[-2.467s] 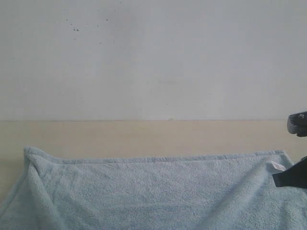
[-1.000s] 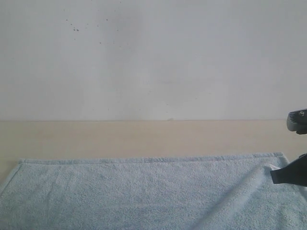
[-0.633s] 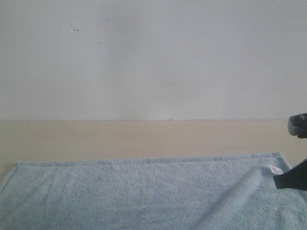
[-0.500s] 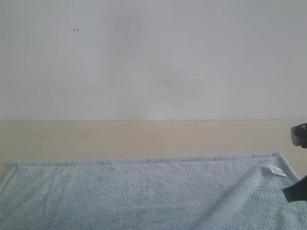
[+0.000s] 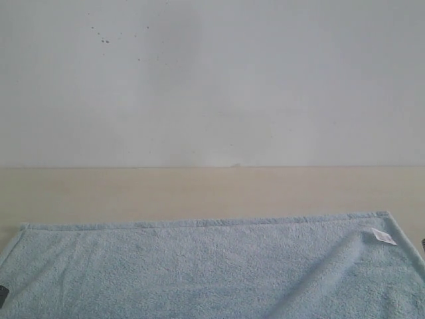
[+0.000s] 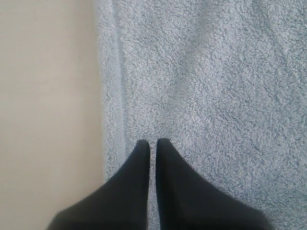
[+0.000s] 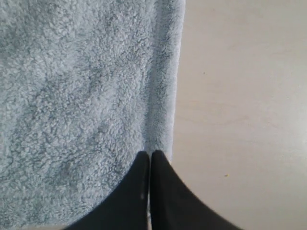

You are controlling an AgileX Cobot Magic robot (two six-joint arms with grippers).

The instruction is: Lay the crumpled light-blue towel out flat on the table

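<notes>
The light-blue towel [image 5: 199,266] lies spread across the near part of the beige table [image 5: 199,189], its far hem straight. Its white tag [image 5: 383,236] shows at the far right corner, and a soft ridge runs down-left from there. In the left wrist view my left gripper [image 6: 152,141] is shut just above the towel [image 6: 216,86], next to its side hem, with nothing between the fingers. In the right wrist view my right gripper [image 7: 150,153] is shut over the opposite side hem of the towel [image 7: 72,86]. In the exterior view only a dark sliver of each gripper [image 5: 2,296] shows.
A pale wall [image 5: 212,80] rises behind the table's far edge. Bare table [image 6: 48,96] lies beyond the towel's left hem, and bare table [image 7: 240,96] beyond its right hem.
The lifted left corner has dropped flat and the far hem has straightened. My right gripper has slid off the tag corner and almost out of the exterior view to the right.
</notes>
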